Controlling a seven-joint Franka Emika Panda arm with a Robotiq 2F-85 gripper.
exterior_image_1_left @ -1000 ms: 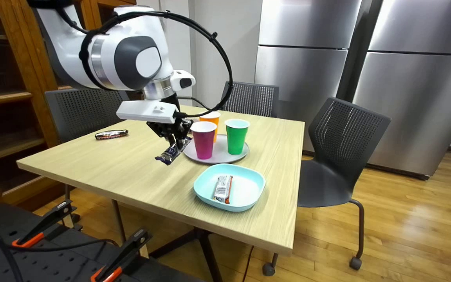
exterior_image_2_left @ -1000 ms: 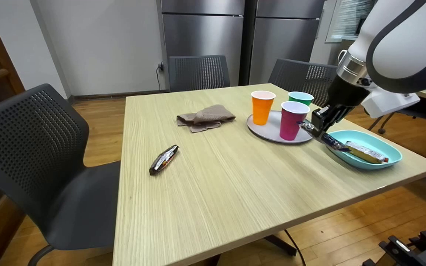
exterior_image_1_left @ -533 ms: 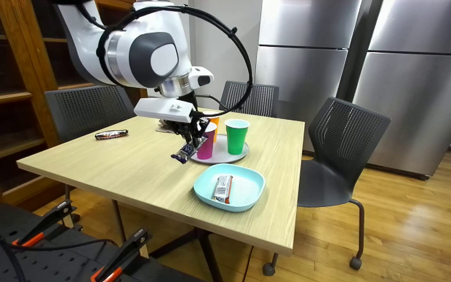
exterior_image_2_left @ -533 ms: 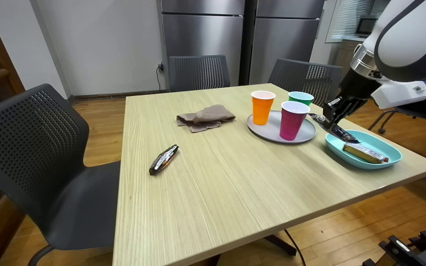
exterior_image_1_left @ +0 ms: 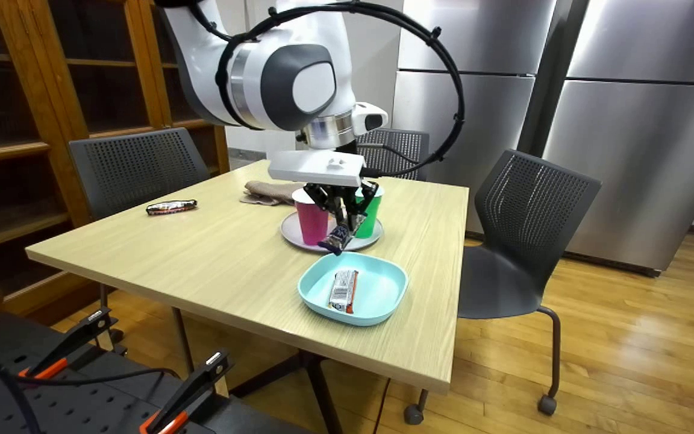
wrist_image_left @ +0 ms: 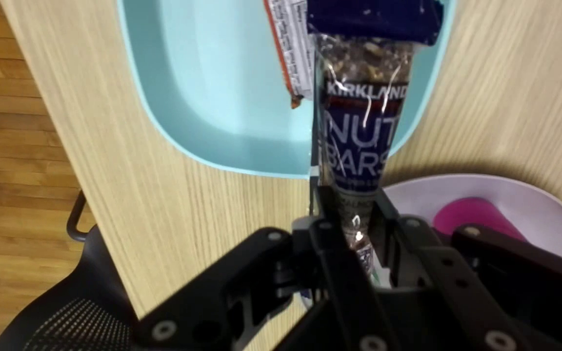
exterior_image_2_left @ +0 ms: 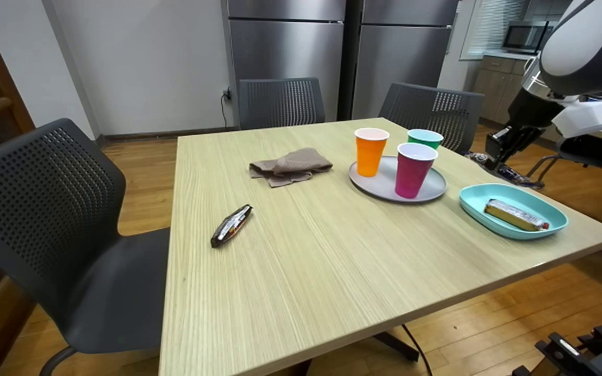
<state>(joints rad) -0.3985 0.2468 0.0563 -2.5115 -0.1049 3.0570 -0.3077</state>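
Note:
My gripper is shut on a clear-and-navy nut bar, gripped across its body, one end pointing out beyond the fingers. The bar hangs above the table, tilted, in an exterior view just behind the turquoise dish. Inside that dish lies a silver-and-orange wrapped bar, partly covered by the held bar in the wrist view. Close behind the gripper stand a magenta cup and a green cup on a grey plate. An orange cup shares the plate.
A dark wrapped bar lies on the far side of the table, away from the dish. Near the plate is a crumpled brown cloth. Chairs surround the table, one dark chair close to the dish side. A black cable loops beside the arm.
The arm has carried the nut bar sideways, past the magenta cup and toward the dish end of the table. The grip looks the same; cups, plate, dish and cloth have stayed put.

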